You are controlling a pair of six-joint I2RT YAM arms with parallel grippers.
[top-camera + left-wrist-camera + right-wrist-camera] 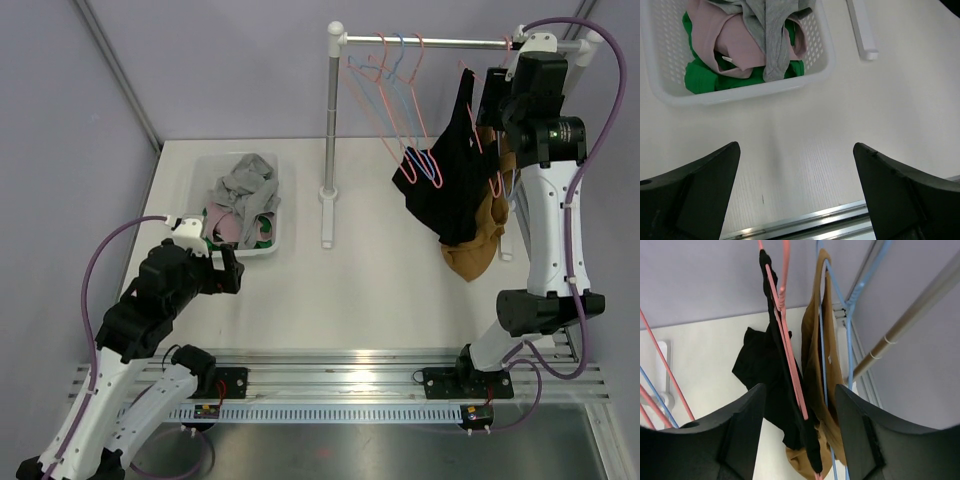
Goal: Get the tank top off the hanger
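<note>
Right gripper [799, 410] stood spread, straddling black tank top [755, 365] draped on pink hanger [792, 365] hooked over rail [440, 42], evidently placed to pinch fabric; left gripper [795, 165] spread, empty, near basket [825, 65].

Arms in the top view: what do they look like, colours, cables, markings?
The left arm and right arm have white shells with black joint housings. A purple cable loops along each. The right arm carries a small green light. The left gripper and right gripper have broad black fingers.
</note>
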